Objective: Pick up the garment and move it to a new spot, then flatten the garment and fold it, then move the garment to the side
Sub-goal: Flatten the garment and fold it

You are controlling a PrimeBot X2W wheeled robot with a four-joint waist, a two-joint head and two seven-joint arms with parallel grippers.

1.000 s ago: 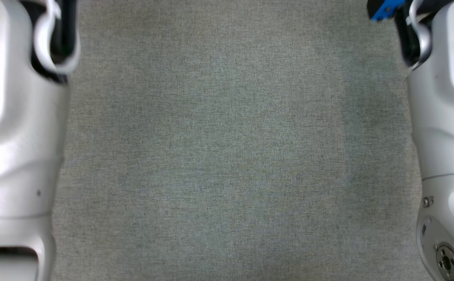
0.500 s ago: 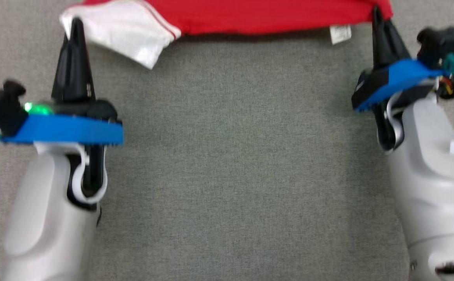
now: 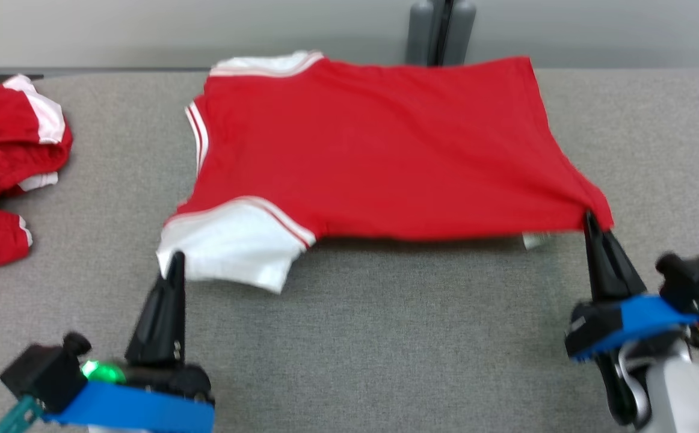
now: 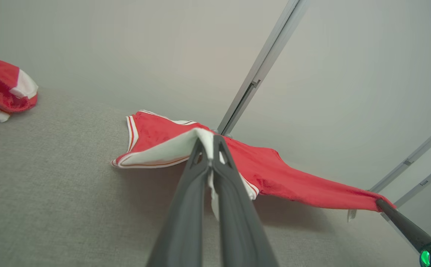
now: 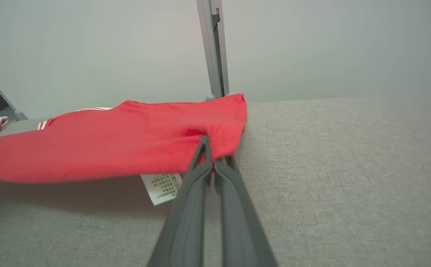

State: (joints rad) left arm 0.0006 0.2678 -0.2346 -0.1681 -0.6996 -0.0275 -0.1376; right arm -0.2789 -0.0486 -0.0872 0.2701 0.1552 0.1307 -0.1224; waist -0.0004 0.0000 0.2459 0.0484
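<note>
1. Your red shirt (image 3: 385,150) lies spread over the far half of the grey table (image 3: 415,337). Its sleeves are to the left and its hem is to the right.
2. Your left gripper (image 3: 176,260) has its two fingers pressed together on the near white sleeve (image 3: 229,246). In the left wrist view, white cloth is caught between the fingertips.
3. Your right gripper (image 3: 590,218) is closed on the near right corner of the hem. In the right wrist view, red cloth is nipped at its fingertips.
4. Between the two grips, the shirt's near edge is raised off the table, with a shadow under it. The far part of the shirt rests on the table, reaching to the far edge.
5. A white label (image 5: 162,187) dangles under the hem, just left of the right gripper's fingers.
6. A second red and white garment (image 3: 0,162) lies crumpled at the far left of the table, well apart from the shirt you are holding.
7. A grey post (image 3: 440,30) stands behind the table, just beyond the shirt's far edge.
</note>
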